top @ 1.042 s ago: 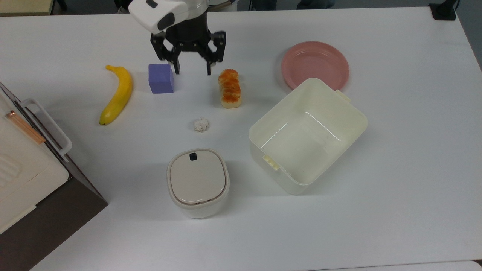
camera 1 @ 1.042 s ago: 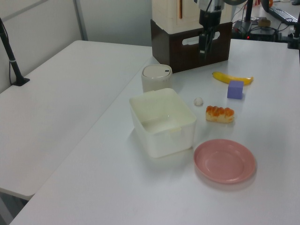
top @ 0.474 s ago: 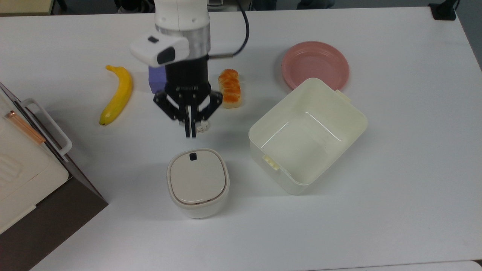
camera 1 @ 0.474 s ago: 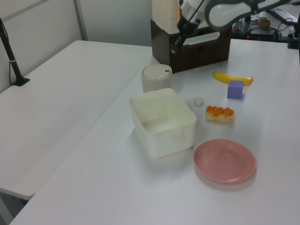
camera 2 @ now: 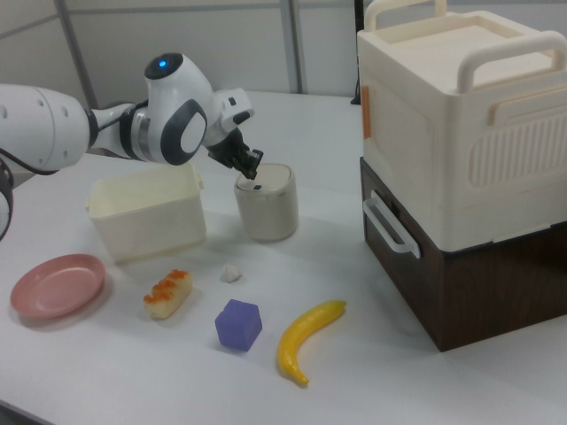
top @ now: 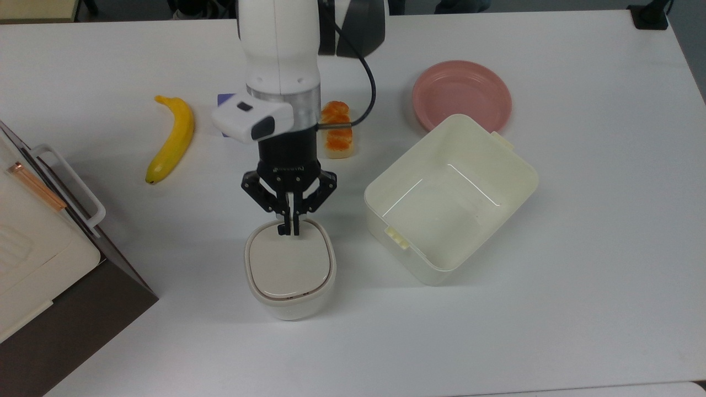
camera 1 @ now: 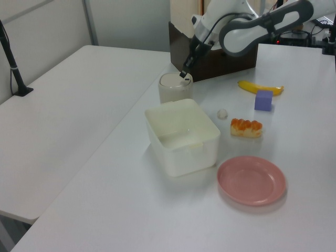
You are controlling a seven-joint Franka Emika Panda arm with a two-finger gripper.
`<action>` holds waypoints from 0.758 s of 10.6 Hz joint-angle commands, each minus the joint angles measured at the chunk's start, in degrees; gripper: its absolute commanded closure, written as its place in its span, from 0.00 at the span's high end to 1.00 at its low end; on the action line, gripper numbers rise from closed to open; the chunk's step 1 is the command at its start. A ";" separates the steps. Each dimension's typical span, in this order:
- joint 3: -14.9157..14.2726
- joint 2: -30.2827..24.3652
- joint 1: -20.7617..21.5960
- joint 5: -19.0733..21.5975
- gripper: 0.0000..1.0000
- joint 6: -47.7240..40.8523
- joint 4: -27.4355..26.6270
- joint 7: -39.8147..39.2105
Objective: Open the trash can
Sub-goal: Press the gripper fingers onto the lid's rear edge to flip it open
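Pressed together, the claw (top: 289,230) is poised at the lid edge of the trash can (top: 290,270), which is set on the tabletop (top: 579,264) beside the cream tub (top: 451,201). If the black button (camera 2: 256,187) is missed, the lid could stay latched or the can could be tipped.

White tabletop (top: 579,309), second white table (camera 1: 68,121) alongside, grey partition wall (camera 2: 177,44) behind, even light

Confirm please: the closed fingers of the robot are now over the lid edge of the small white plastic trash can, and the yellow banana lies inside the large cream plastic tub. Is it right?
Not fully. The yellow banana lies on the white table, far from the large cream plastic tub, as the top view shows. The rest holds: the closed fingers sit over the lid edge of the small white plastic trash can.
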 commanded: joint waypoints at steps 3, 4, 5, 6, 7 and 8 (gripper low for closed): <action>-0.41 1.69 0.58 -2.14 0.10 -0.13 0.45 0.76; -0.50 0.29 0.58 -1.96 0.10 -1.44 0.45 0.76; -0.59 -1.64 0.49 -1.53 0.11 -3.02 0.45 0.67; -1.02 -3.92 0.58 -1.35 0.12 -6.08 0.45 0.59; -1.03 -6.29 0.67 -1.26 0.16 -11.24 0.28 0.59; -1.11 -8.49 0.76 -1.26 0.30 -18.17 0.01 0.59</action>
